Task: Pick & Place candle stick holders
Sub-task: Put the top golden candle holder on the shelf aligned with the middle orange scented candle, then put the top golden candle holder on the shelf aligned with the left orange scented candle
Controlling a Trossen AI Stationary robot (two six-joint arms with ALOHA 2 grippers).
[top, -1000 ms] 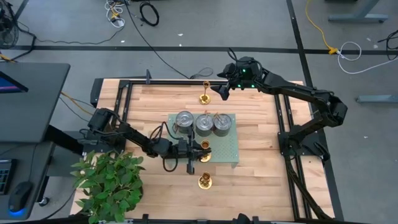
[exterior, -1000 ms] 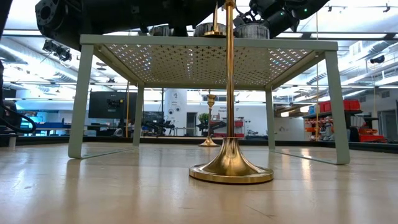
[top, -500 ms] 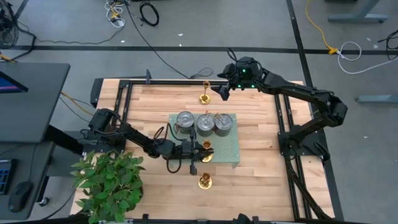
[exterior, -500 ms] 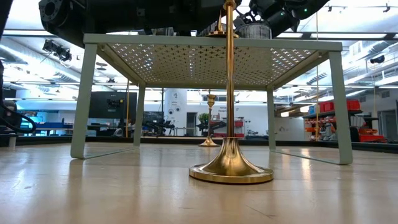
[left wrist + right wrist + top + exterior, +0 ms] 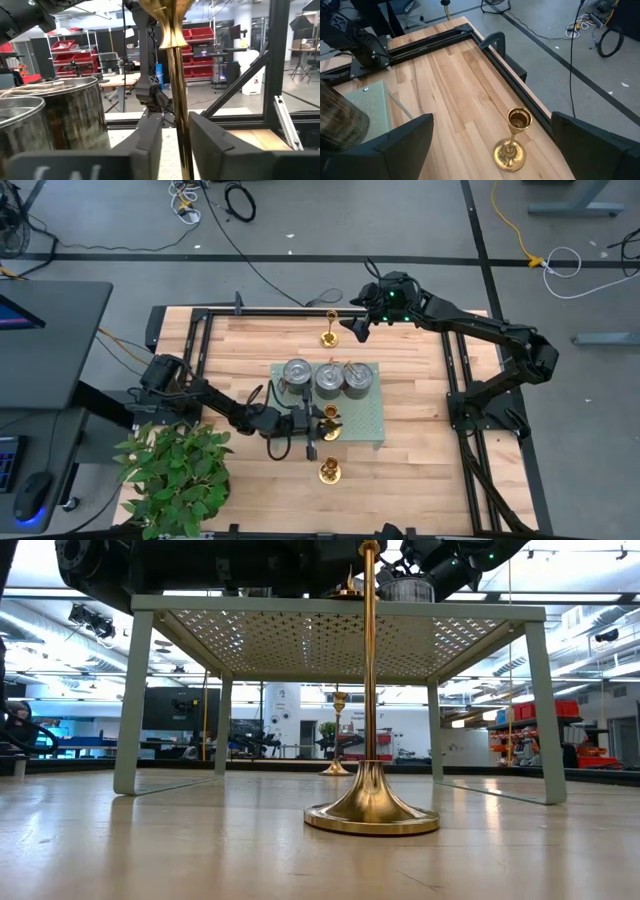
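Three gold candlesticks have thin stems and flared round bases. One (image 5: 329,335) stands on its base near the table's far edge and shows in the right wrist view (image 5: 512,142). One (image 5: 329,471) stands near the front edge, large in the low view (image 5: 370,740). The third (image 5: 331,423) stands upright over the middle of the green perforated stand's (image 5: 372,415) near part, between my left gripper's fingers. My right gripper (image 5: 350,328) hovers open just right of the far candlestick, apart from it. My left gripper has the third candlestick's stem (image 5: 176,115) between its two fingers (image 5: 150,145), below the cup. The fingers come level from the table's left and lie across the upright stem. The base is below the wrist picture, so I cannot tell whether it rests on the stand.
Three metal cans (image 5: 328,378) stand in a row on the stand's far part, close behind the third candlestick. A potted plant (image 5: 175,470) fills the near left corner. Black frame rails (image 5: 270,311) run along the table's edges.
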